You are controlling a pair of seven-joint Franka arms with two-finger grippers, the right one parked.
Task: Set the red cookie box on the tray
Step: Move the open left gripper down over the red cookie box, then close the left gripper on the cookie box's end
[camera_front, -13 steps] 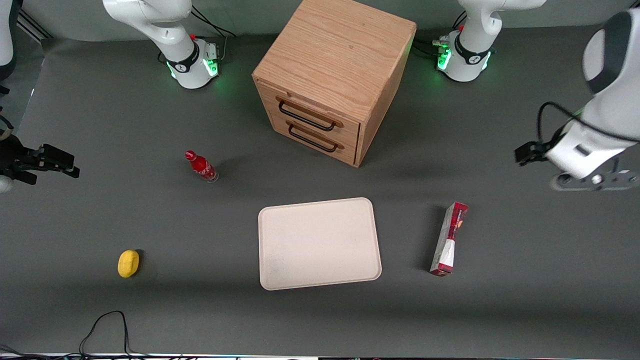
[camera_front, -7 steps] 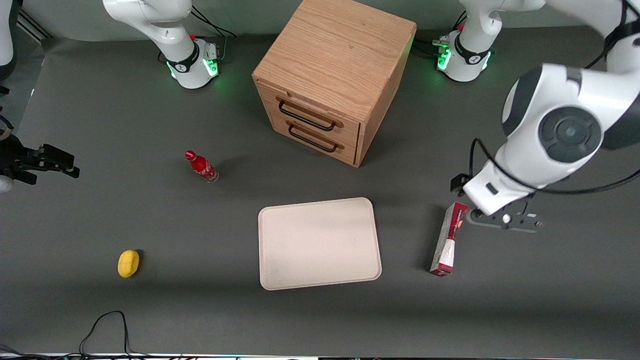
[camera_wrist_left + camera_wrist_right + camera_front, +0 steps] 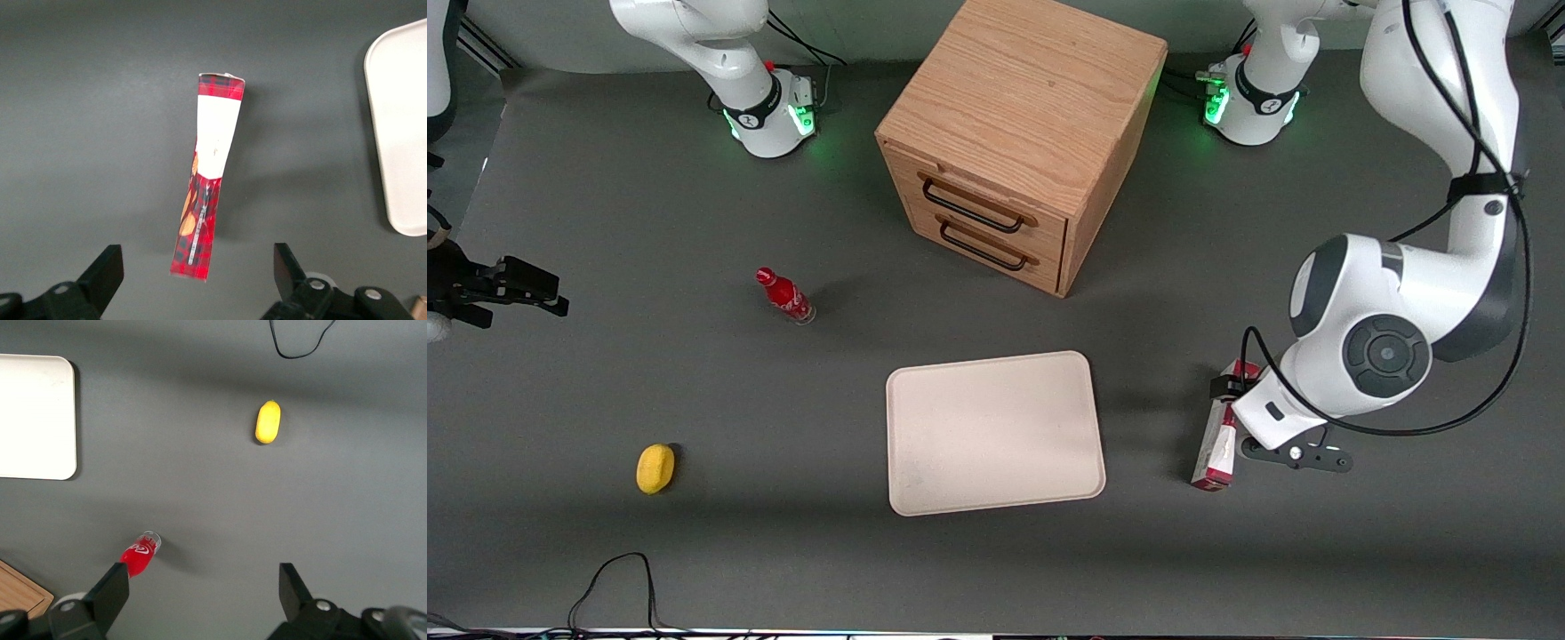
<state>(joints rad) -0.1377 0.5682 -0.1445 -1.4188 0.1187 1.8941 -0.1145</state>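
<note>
The red cookie box point(image 3: 1216, 453) lies flat on the grey table beside the tray point(image 3: 996, 433), toward the working arm's end. It is dark red with a white wedge. My left gripper point(image 3: 1254, 413) hangs above the box, and the wrist covers part of it in the front view. In the left wrist view the gripper point(image 3: 195, 270) is open, its fingers point(image 3: 107, 273) wide apart on either side of the box's point(image 3: 210, 167) end and not touching it. The cream tray's edge point(image 3: 407, 133) shows in that view, with nothing on it.
A wooden drawer cabinet point(image 3: 1014, 142) stands farther from the front camera than the tray. A small red bottle point(image 3: 784, 295) and a yellow object point(image 3: 655, 468) lie toward the parked arm's end. A black cable point(image 3: 618, 578) loops near the table's front edge.
My left arm has swung in from the working arm's end of the table and come nearer to the front camera, until the gripper is above the box. The box has not moved.
</note>
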